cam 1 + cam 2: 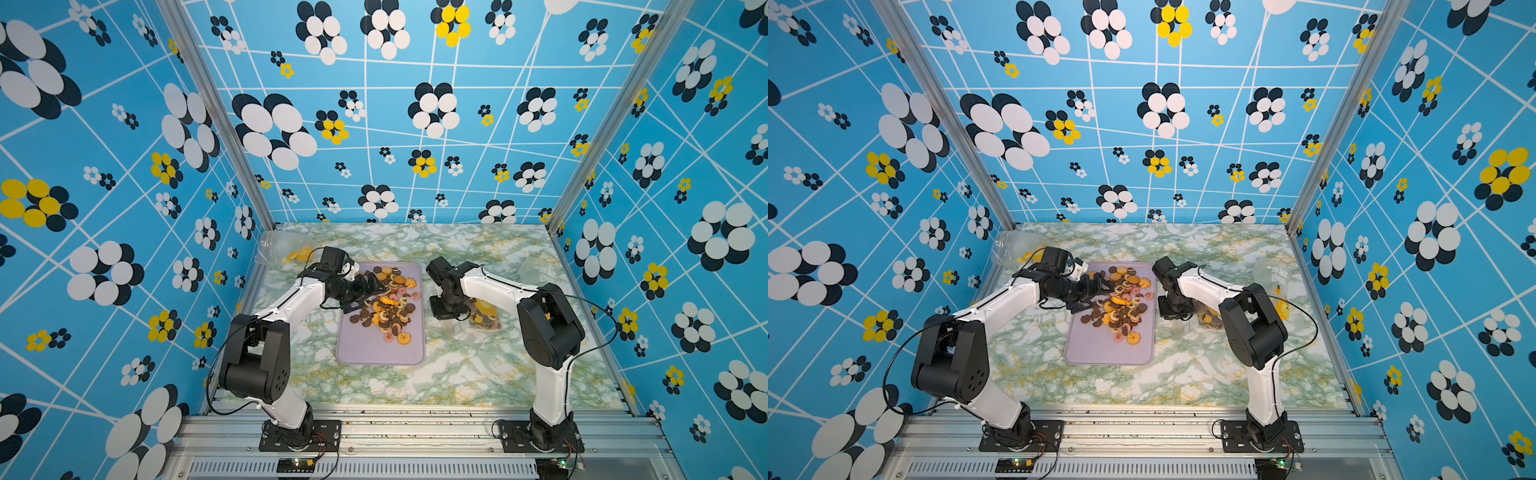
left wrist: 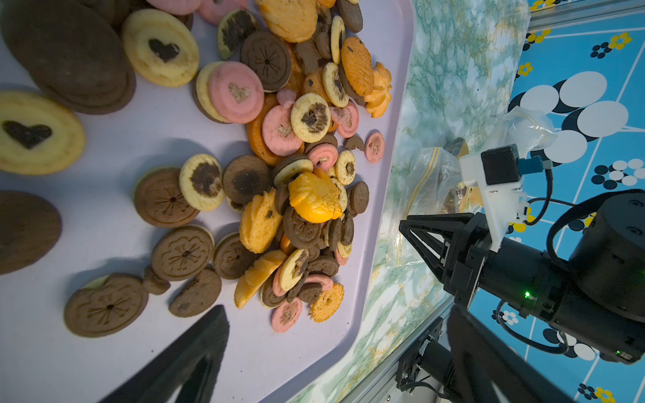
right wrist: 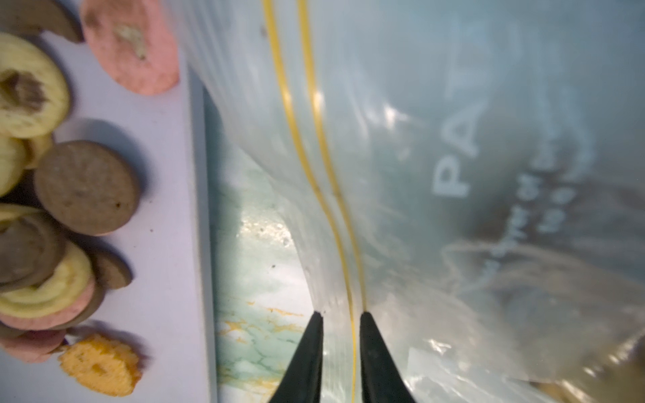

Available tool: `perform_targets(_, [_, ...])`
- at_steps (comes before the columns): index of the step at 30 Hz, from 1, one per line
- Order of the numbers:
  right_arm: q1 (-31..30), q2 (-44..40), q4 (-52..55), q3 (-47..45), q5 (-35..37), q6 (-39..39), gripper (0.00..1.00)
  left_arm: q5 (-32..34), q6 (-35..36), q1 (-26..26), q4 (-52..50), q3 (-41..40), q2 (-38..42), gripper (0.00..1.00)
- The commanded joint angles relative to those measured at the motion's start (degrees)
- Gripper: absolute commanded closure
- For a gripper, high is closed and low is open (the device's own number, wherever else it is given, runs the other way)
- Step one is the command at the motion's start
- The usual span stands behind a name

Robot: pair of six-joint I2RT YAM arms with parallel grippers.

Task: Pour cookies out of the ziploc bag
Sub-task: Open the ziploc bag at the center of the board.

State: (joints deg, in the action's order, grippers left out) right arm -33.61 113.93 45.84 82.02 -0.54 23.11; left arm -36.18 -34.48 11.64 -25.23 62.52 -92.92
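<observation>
The right gripper's (image 3: 340,315) jaws are kept slightly apart around the ziploc bag (image 3: 453,139) edge; the left gripper's (image 1: 368,296) are spread over the cookies (image 1: 392,305), mid-frame.

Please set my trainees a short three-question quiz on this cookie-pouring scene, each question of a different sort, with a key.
1. True or false: the left pincer holds a cookie.
2. What lies between the tips of the right pincer? A) a cookie B) the zip strip of the ziploc bag C) the tray's rim
3. Fill in: the cookies lie heaped on the ____ tray.
Key: 1 false, it gapes empty over the tray. 2 B. 3 lilac.
</observation>
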Motion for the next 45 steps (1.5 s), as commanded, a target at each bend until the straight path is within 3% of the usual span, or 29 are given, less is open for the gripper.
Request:
perform_targets(1, [0.05,0.84,-0.27,-0.54,-1.44,0.2,0.76,-0.19,0.36,0.12,0.23,0.14,-0.16,0.01])
perform_targets(12, [0.04,3.81,-0.48,0.5,-0.29,1.01,0.77,0.1,0.53,0.22,0.15,0.17,-0.4,0.01])
perform_targets(17, [0.01,4.55,-0.6,0.26,0.18,1.47,0.83,0.05,0.51,0.21,0.2,0.18,-0.51,0.01])
perform_targets(20, [0.05,4.38,-0.85,-0.2,0.01,1.6,0.92,0.05,0.56,0.16,0.06,0.32,-0.5,0.01])
perform_targets(23, [0.1,3.42,-1.26,-0.66,-0.33,1.83,0.93,0.05,0.72,0.2,-0.05,0.4,-0.41,0.01])
perform_targets(34, [2.48,-5.48,-4.58,-5.35,-7.25,2.81,0.99,-0.1,0.2,1.95,0.92,1.32,-2.07,0.0])
perform_targets(45, [6.32,-14.04,-10.46,-11.94,-19.02,5.24,1.0,-2.61,-4.89,11.17,12.62,1.36,-5.66,0.01])
